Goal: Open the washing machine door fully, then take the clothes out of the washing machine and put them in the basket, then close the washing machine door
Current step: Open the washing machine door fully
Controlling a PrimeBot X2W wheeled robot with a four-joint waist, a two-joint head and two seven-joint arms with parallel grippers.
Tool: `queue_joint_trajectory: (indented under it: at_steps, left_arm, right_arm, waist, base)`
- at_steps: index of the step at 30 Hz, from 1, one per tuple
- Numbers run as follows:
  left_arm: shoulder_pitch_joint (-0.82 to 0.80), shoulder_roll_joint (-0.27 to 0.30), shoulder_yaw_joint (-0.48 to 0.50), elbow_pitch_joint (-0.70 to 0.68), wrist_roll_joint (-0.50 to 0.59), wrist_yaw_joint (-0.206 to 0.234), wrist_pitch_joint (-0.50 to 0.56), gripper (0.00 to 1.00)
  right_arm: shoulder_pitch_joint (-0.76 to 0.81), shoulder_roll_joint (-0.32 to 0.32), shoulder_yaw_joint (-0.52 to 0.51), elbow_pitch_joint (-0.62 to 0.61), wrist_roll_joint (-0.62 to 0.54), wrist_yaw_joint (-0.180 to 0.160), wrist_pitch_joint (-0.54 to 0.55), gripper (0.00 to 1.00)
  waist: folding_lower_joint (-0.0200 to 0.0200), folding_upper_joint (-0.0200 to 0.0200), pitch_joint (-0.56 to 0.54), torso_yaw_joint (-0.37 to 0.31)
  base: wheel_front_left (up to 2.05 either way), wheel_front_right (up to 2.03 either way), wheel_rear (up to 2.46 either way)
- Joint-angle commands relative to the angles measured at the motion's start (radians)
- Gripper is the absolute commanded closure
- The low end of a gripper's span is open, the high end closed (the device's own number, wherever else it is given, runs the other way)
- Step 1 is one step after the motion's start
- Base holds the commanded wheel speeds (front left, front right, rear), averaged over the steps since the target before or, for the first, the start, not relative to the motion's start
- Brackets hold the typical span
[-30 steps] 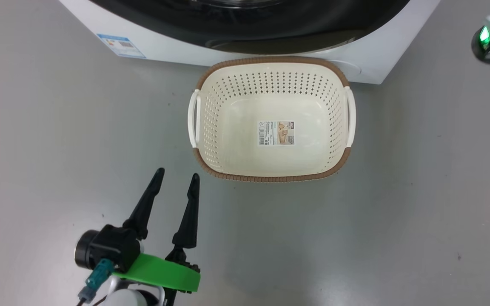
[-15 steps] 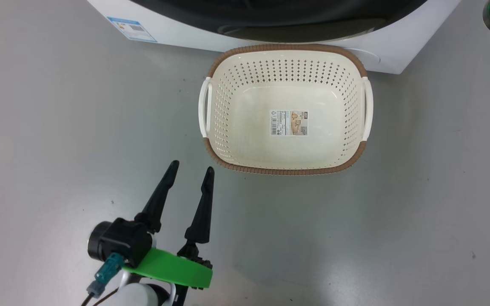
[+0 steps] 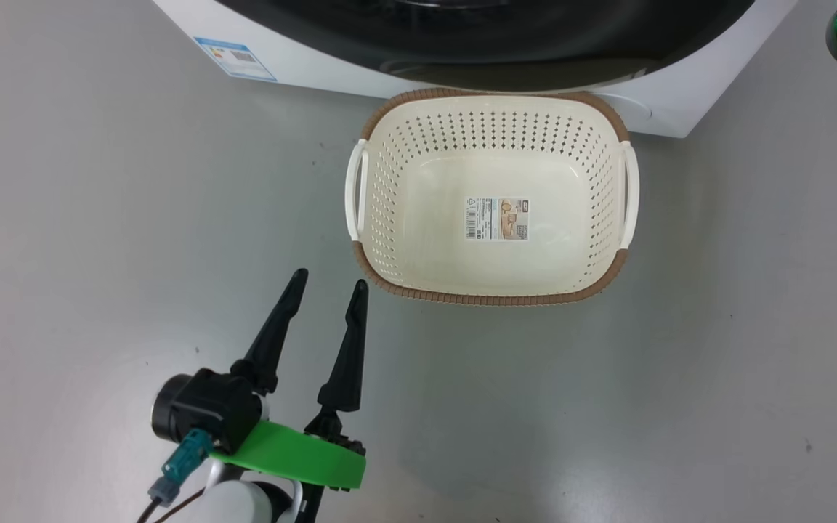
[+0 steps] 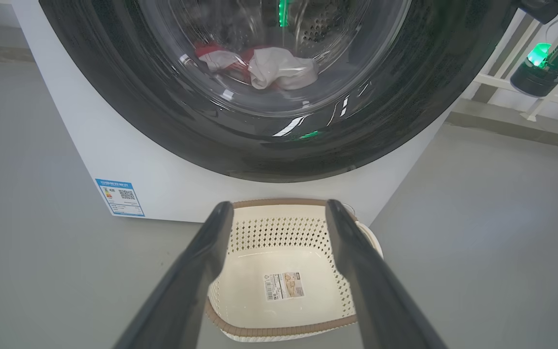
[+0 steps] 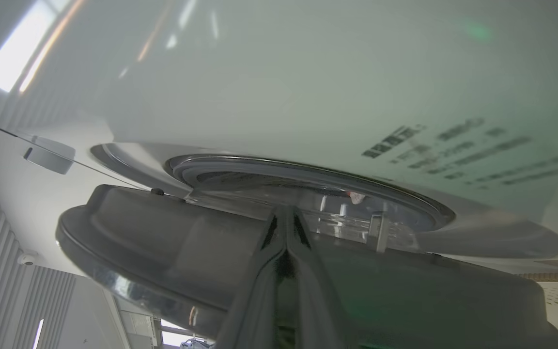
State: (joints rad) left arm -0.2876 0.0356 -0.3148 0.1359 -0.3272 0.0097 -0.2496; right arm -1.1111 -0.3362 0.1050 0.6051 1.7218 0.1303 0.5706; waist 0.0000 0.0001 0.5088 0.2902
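Currently L gripper [image 3: 330, 278] is held spread wide near basket [image 3: 491, 299] (label [image 3: 497, 218] inside); R gripper [image 5: 286, 211] is clenched shut at washing machine door [image 5: 162, 228], clothes [image 4: 279, 68] seen thru it.

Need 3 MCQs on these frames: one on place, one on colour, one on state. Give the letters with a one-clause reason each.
1. Where does the basket stand relative to the washing machine?
A. On top of it
B. On the floor just in front of it
C. Inside its drum

2. What colours are the clothes seen through the door?
A. Red and white
B. Blue and yellow
C. All black

3. How do the jaws of the left gripper stand?
A. Shut on a basket handle
B. Shut on a garment
C. Open, holding nothing

Key:
1 B: the head view shows the basket on the grey floor below the machine's front.
2 A: red and white fabric shows through the door in the left wrist view.
3 C: in the head view the jaws are spread apart over bare floor.
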Motion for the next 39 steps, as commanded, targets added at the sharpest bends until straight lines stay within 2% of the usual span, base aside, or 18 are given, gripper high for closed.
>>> queue_joint_trajectory:
  at_steps: [1,20,39]
  left_arm:
    - [0.002,0.015,0.028,-0.023,-0.002,0.005,-0.012,0.00]
    - [0.032,0.015,0.044,-0.008,0.019,-0.008,-0.012,0.00]
    - [0.067,0.015,0.065,-0.007,0.041,-0.022,-0.012,0.00]
  right_arm:
    - [0.010,0.029,0.017,-0.026,-0.012,0.000,0.020,1.00]
    - [0.171,0.085,0.046,-0.072,-0.045,0.000,0.100,1.00]
    - [0.298,0.135,0.078,-0.157,-0.061,0.000,0.177,1.00]
  waist:
    - [0.0000,-0.0001,-0.010,-0.002]
    - [0.0000,-0.0001,-0.110,-0.035]
    - [0.0000,-0.0001,-0.162,-0.048]
  base:
    - [0.00,0.00,0.00]
    - [0.00,0.00,0.00]
    - [0.00,0.00,0.00]
